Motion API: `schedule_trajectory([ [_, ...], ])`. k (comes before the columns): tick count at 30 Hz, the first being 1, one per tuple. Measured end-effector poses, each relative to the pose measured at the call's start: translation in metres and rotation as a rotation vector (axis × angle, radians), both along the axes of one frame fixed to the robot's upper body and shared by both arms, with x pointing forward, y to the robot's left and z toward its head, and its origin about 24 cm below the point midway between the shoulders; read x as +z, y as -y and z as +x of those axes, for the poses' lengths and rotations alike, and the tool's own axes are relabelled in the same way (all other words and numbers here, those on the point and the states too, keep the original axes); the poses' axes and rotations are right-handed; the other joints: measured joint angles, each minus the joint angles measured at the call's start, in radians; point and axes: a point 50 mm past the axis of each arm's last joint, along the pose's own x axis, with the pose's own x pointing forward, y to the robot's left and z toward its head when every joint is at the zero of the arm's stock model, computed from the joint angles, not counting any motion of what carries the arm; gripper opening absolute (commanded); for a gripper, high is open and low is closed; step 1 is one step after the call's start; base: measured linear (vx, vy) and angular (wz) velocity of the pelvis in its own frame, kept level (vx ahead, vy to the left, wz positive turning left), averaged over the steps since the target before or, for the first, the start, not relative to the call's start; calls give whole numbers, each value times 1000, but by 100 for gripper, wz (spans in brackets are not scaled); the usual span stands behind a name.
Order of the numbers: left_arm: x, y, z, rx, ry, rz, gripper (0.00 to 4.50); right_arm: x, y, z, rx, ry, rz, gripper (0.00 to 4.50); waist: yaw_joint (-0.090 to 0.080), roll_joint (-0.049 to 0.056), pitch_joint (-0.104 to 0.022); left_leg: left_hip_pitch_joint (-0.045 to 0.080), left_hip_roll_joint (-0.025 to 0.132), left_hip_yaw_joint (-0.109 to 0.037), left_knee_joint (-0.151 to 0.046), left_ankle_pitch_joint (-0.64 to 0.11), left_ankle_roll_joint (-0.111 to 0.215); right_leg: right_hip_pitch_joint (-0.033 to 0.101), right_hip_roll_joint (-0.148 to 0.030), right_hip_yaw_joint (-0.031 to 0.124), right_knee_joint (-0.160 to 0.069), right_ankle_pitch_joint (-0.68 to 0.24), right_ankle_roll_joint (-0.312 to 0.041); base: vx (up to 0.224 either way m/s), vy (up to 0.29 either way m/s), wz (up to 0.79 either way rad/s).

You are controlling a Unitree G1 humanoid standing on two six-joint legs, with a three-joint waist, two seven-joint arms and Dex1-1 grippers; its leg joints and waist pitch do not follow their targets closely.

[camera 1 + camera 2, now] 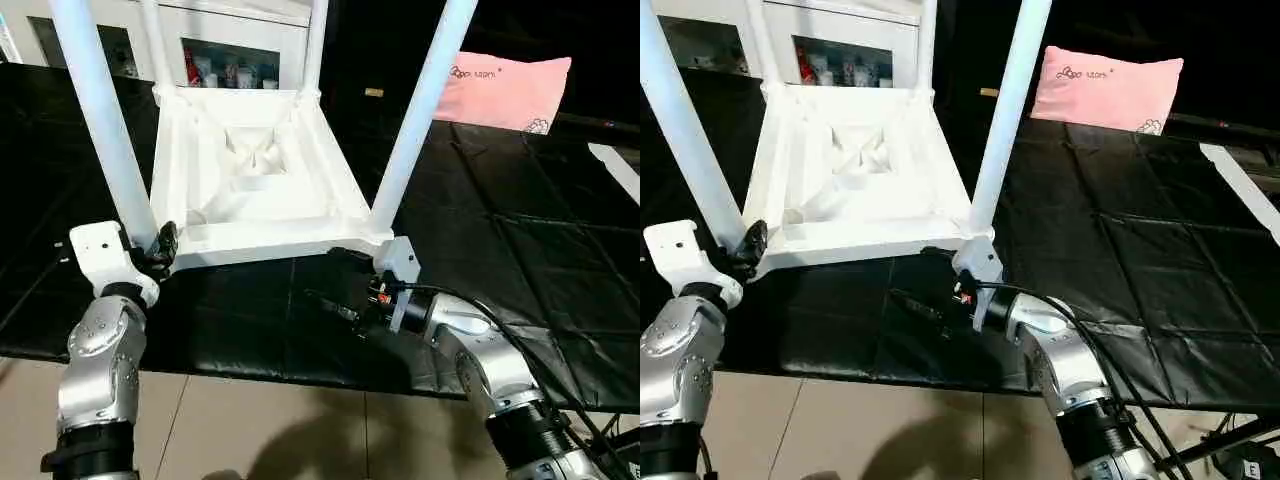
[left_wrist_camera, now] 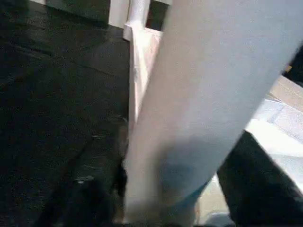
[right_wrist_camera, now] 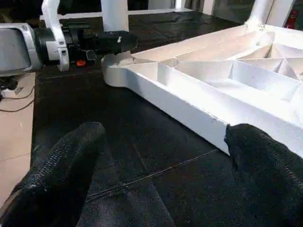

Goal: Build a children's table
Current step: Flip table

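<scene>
Right wrist view: right gripper (image 3: 156,175) gapes beside table (image 3: 227,90) rim.

Head pair looking down from above; wrist cameras close in, sharing the table (image 1: 250,170) between fingers (image 3: 265,165).

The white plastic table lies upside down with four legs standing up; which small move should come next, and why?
Probably close the left gripper on the near-left white tube leg: its fingers sit at that leg's base. The right gripper is open beside the ribbed white plastic table rim, holding nothing.
</scene>
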Motion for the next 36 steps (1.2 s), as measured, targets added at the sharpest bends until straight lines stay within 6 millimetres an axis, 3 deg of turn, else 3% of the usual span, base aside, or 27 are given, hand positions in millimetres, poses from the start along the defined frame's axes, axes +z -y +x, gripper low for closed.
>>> schedule_trajectory([
  [6, 0, 0, 0, -3, -3, 5, 244, 0, 0, 0, 3, 1, 0, 450, 0, 0, 0, 0, 0, 0, 0, 0, 0, 0, 0, 0, 0, 0, 0, 0, 0, 0],
  [14, 1, 5, 1, -24, -25, -32, 237, -2, 0, 1, -16, -3, -9, 450, 1, 1, 0, 0, 0, 0, 0, 0, 0, 0, -1, 0, 0, 0, 0, 0, 0, 0],
  [20, 1, 26, -6, -85, -52, -241, 237, -12, 1, 25, -283, -145, -12, 450, 4, 15, 3, -1, -3, 4, -1, 1, 2, -1, -4, 1, 2, -3, 1, 0, 0, 0],
  [23, -1, 40, -12, -142, -38, -387, 237, -15, 2, 31, -365, -198, 27, 450, 9, 14, 3, -1, -3, 4, -2, 3, 6, -2, -4, 0, 2, -4, 0, 0, 0, 0],
  [26, -4, 48, -16, -193, -44, -459, 234, -13, -2, 38, -413, -227, 68, 450, 7, 6, 2, 0, -2, 4, -2, 4, 7, -2, -4, 0, 3, -5, 1, 0, 0, 0],
  [32, -1, 48, -20, -230, -82, -430, 229, -2, -23, 45, -366, -300, 292, 450, -4, 1, 2, 0, -2, 4, -2, 2, 3, -1, -4, 0, 4, -4, 1, 0, 0, 0],
  [36, 1, 50, -21, -244, -86, -420, 229, 4, -29, 47, -308, -318, 380, 450, 0, -1, 2, -1, -2, 4, -3, 4, 7, -2, -4, 0, 3, -5, 2, 0, 0, 0],
])
